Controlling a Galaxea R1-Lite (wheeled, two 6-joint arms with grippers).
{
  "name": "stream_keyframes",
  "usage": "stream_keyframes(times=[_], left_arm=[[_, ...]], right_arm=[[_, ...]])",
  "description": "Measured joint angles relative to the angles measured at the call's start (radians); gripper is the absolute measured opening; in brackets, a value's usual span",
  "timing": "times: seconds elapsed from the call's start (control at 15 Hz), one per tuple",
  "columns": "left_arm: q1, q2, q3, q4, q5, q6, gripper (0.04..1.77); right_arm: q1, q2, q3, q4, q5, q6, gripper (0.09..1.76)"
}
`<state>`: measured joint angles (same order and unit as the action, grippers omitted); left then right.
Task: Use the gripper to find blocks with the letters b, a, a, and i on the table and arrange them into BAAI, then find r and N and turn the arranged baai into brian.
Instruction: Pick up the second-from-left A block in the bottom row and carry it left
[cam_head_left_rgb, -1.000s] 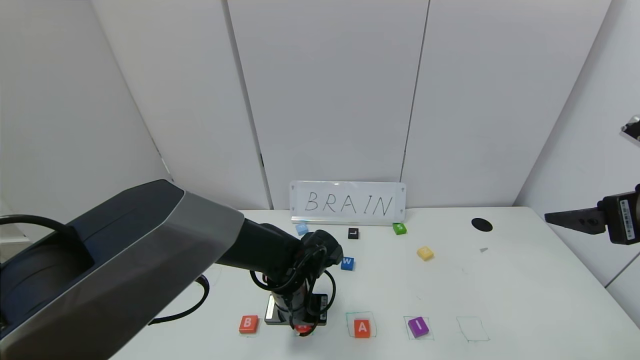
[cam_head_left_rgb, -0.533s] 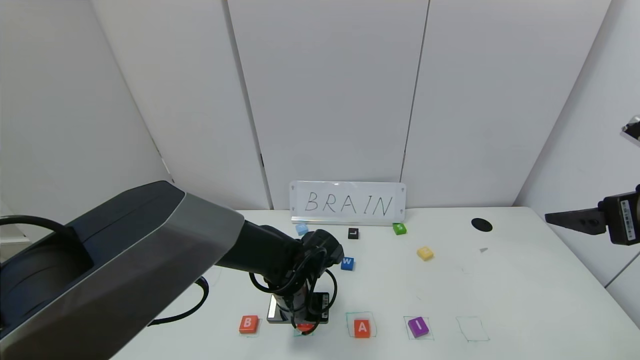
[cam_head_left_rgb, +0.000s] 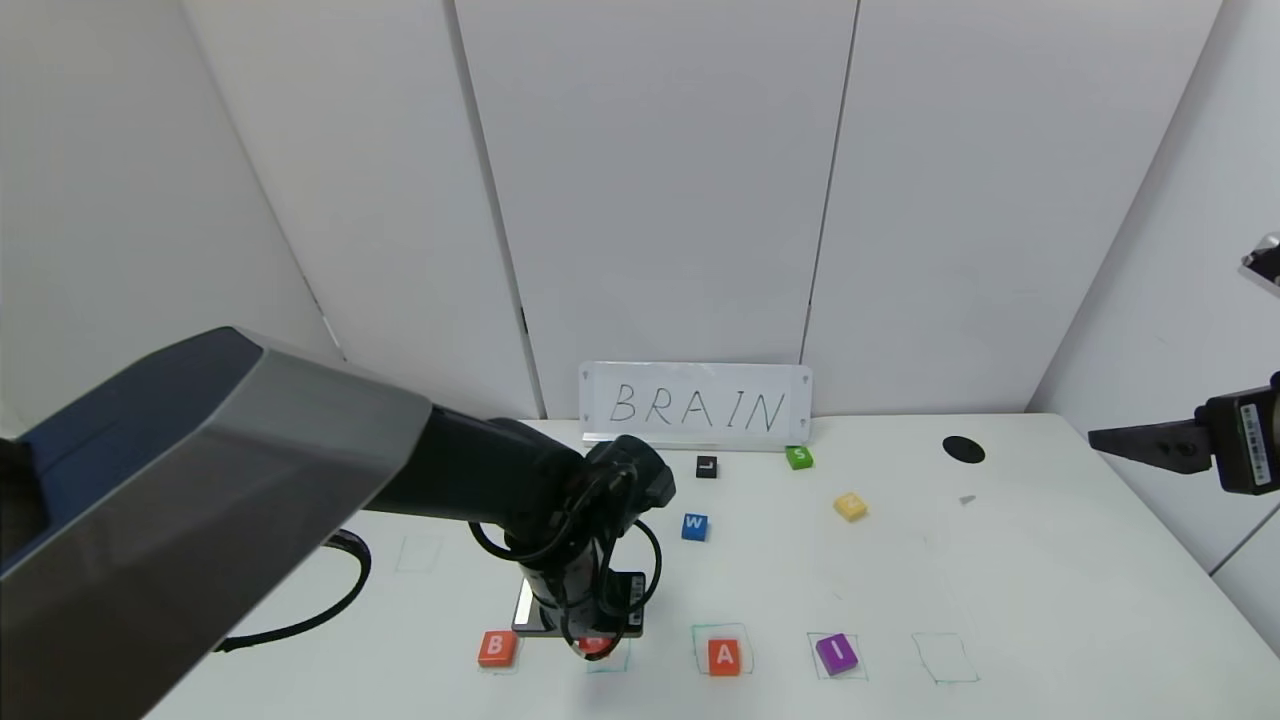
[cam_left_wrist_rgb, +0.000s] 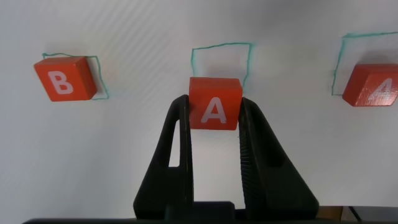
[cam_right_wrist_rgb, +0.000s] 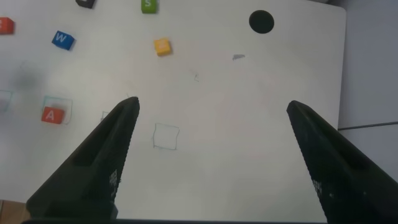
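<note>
While clamped between the two black fingers (cam_left_wrist_rgb: 177, 143) of the left gripper (cam_left_wrist_rgb: 214, 115), orange-red A block (cam_left_wrist_rgb: 215, 103) just off the near edge of the second green square (cam_left_wrist_rgb: 222, 62) on the table (cam_head_left_rgb: 1050, 590), whether lifted or resting hard to tell. To its left, B block (cam_head_left_rgb: 497, 648) in the first drawn square; to its right, second A block (cam_head_left_rgb: 724, 656) inside the third square, then purple I block (cam_head_left_rgb: 836, 653) in the fourth, and a bare fifth square (cam_head_left_rgb: 944, 658) beyond. Farther back, yellow N block (cam_head_left_rgb: 850, 506), blue W block (cam_head_left_rgb: 695, 526), black L block (cam_head_left_rgb: 706, 466), green S block (cam_head_left_rgb: 798, 457), all apart, before a BRAIN sign (cam_head_left_rgb: 696, 405). R block partly seen. Right gripper (cam_right_wrist_rgb: 211, 162) parked high off the table's right side, fingers spread wide, grasping nothing.
</note>
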<state>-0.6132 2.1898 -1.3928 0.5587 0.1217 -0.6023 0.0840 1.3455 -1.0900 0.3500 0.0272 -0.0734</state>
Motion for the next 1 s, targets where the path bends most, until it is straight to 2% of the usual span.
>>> stream_keyframes(times=[0.2, 0.47, 0.73, 1.0], left_arm=[[0.066, -0.066, 0.001, 0.044, -0.003, 0.079, 0.49], [0.194, -0.141, 0.016, 0.064, -0.012, 0.189, 0.49], [0.317, -0.16, 0.005, 0.051, -0.024, 0.296, 0.49], [0.416, -0.134, -0.025, 0.048, -0.042, 0.357, 0.49]], right_arm=[[0.001, -0.006, 0.001, 0.0, 0.001, 0.0, 1.71], [0.008, -0.014, 0.004, 0.001, 0.001, -0.001, 1.71], [0.019, -0.025, 0.009, 0.001, -0.001, 0.0, 1.71], [0.023, -0.028, 0.014, 0.0, -0.001, 0.0, 1.71]])
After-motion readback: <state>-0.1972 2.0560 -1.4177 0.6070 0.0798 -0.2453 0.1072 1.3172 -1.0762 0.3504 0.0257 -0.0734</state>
